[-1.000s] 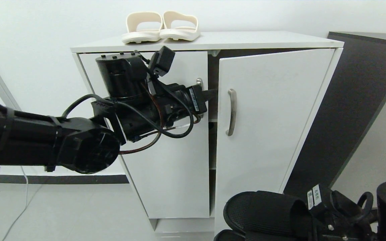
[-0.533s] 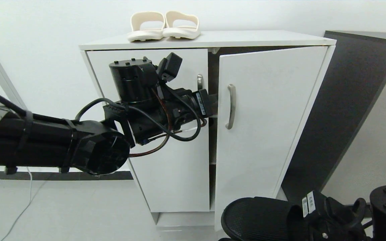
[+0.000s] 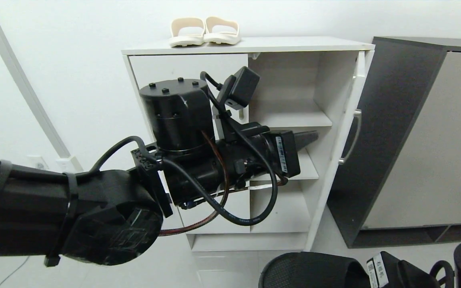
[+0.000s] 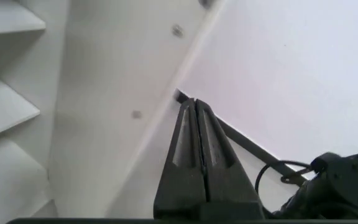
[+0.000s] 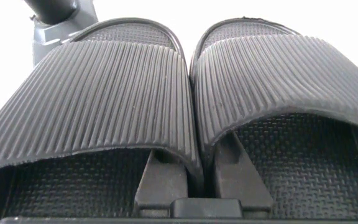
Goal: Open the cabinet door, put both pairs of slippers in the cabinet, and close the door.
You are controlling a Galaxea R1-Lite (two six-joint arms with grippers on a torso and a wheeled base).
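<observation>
The white cabinet (image 3: 246,45) has its right door (image 3: 348,100) swung wide open, showing bare shelves (image 3: 290,116); the left door (image 3: 186,68) is closed. A cream pair of slippers (image 3: 205,31) sits on the cabinet top. My left gripper (image 3: 312,137) is shut with nothing in it, level with the middle shelf and close to the open door's inner face. In the left wrist view the left gripper (image 4: 195,104) points at that panel's edge (image 4: 166,106). The black pair of slippers (image 5: 185,93) is clamped side by side in my right gripper (image 5: 202,180), and these black slippers (image 3: 310,272) are low in front of the cabinet.
A dark grey cabinet (image 3: 398,120) with a pale door (image 3: 442,140) stands directly right of the white one, just behind the open door. A white wall and a slanted white strip (image 3: 22,84) lie to the left. Pale floor stretches below the cabinet.
The right door went from slightly ajar to wide open. My left gripper swept rightward along with it. The camera also shifted, so the cabinet looks farther off.
</observation>
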